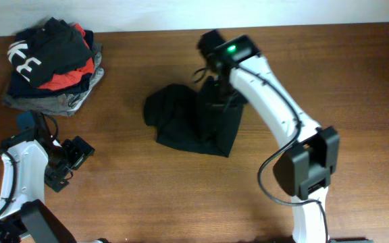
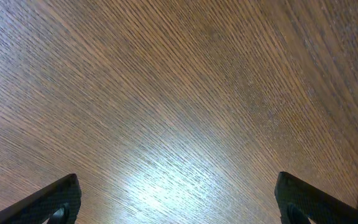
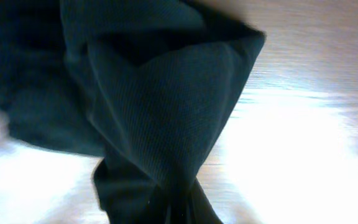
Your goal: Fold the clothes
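R pincer (image 1: 213,86) is clamped tight on a bunched pinch of the black top (image 1: 181,125); the wrist view shows fabric drawn into a cone toward it. Top lies crumpled mid-table (image 1: 356,81), well apart from the garment pile (image 1: 53,67) at the far corner. L pincer (image 2: 178,202) gapes wide over bare wood, holding nothing. Risk: w/ several layers pinched & no 2nd hold, a pull prob drags the whole lump instead of spreading it. The hold could also slip.
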`<state>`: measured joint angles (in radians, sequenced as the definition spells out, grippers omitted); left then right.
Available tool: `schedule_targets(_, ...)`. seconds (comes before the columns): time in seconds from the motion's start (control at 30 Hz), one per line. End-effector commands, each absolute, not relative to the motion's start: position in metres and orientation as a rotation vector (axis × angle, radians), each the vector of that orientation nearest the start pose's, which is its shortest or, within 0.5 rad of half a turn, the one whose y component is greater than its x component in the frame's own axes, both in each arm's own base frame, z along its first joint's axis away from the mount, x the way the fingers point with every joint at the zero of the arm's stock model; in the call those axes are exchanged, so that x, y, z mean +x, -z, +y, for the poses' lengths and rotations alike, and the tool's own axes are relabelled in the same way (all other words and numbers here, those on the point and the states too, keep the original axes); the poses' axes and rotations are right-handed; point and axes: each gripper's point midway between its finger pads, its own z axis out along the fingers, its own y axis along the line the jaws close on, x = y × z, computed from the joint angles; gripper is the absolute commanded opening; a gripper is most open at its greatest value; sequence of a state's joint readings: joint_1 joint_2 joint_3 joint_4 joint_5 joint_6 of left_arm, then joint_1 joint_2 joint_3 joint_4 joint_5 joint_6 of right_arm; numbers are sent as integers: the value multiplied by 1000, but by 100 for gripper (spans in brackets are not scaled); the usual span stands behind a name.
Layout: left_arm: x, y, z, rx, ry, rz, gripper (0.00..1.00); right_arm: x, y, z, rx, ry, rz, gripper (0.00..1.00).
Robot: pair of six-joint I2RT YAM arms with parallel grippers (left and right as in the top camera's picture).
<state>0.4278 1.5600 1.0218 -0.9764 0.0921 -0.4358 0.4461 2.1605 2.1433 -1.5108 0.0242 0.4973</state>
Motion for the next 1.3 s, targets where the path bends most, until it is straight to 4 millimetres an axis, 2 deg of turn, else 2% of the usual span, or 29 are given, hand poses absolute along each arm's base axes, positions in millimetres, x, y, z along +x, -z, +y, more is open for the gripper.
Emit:
schedule_targets(0.0,251,-59,100,-1308,126,2788,99,389,-155,148,166,70,3070,4)
schedule_targets(0.17,251,-59,100,-1308,126,2788,99,382,-157,99,293,256,3100,4)
schedule_targets(0.37,251,-59,100,-1308,126,2788,99,375,-159,68,386,324,3133,4)
schedule_targets(0.6,251,-59,100,-1308,127,2788,99,378,-153,26,486,400,3128,4)
schedule_targets(0.77,252,-59,100,-1307,127,2787,99,385,-135,9,452,391,3138,4)
schedule_targets(0.9,253,-59,97,-1305,153,2789,99,385,-110,-2,493,410,3139,18)
schedule_targets(0.97,254,-59,95,-1304,177,2789,99,383,-101,-16,519,472,3131,23)
schedule_targets(1.03,254,-59,94,-1303,184,2789,99,379,-96,-32,571,516,3131,24)
schedule_targets(1.27,256,-60,92,-1299,214,2783,99,366,-95,-83,782,528,3123,24)
